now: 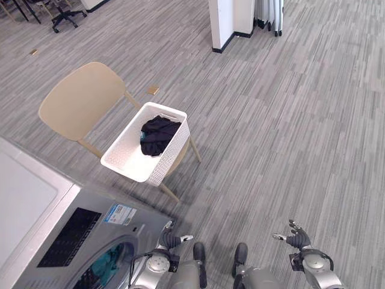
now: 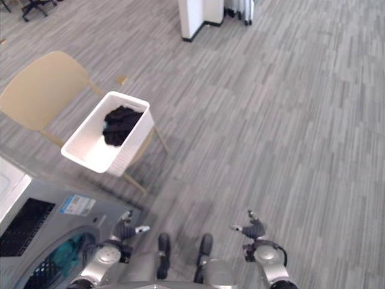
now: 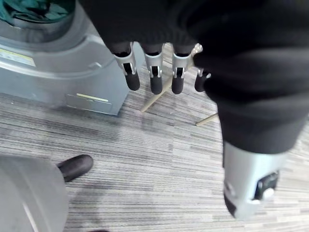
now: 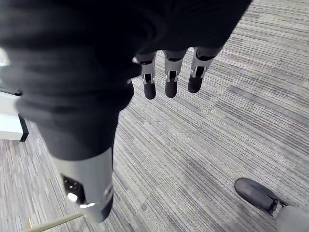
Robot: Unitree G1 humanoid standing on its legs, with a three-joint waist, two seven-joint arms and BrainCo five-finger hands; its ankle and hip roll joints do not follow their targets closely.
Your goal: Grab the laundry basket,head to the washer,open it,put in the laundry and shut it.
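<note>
nearest the camera, the left hand (image 1: 171,240) and right hand (image 1: 296,238) hang low with fingers loosely extended, holding nothing, beside the grey washer (image 1: 90,241). farther off, the white laundry basket (image 1: 129,158) with dark clothes (image 1: 157,135) sits on a beige chair (image 1: 78,99).

We see two silver-grey arms with rounded metal housings at the wrists. The left hand (image 3: 159,29) wears a dark ribbed cover over its back, and a row of silver fingers (image 3: 155,72) with dark rubbery tips juts from beneath it. The right hand (image 4: 145,29) matches: dark ribbed cover, silver fingers (image 4: 169,72), dark tips. Each thumb is a silver-grey casing with a small dark inset near its end.
</note>
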